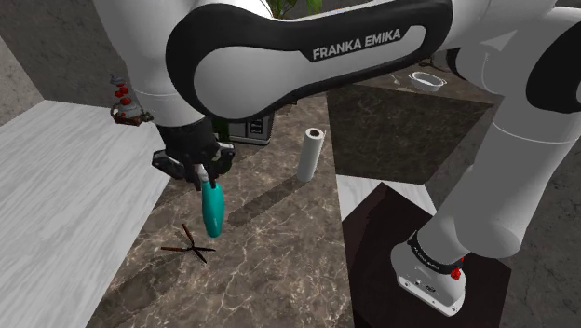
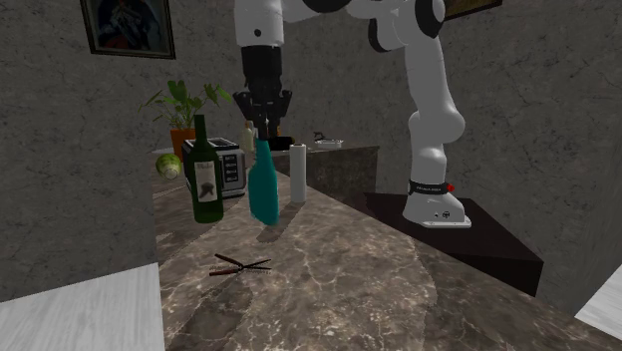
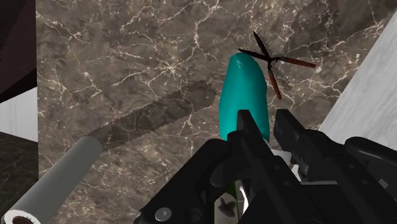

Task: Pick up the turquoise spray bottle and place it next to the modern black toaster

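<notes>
Turquoise spray bottle [image 1: 211, 210] hangs from your gripper [image 1: 199, 175], fingers clamped on its neck; shears [image 1: 191, 245] lie below.

A home kitchen: a brown veined marble counter [image 2: 349, 274] bears a silver boxy toaster [image 2: 233, 170], a green wine bottle [image 2: 206, 179] and a white paper-towel roll [image 2: 297, 175]; a framed painting [image 2: 128, 25] hangs above.

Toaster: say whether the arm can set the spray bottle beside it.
Probably yes: the gripper holds the spray bottle above the counter, and bare surface shows between the toaster and the paper towel roll.
</notes>
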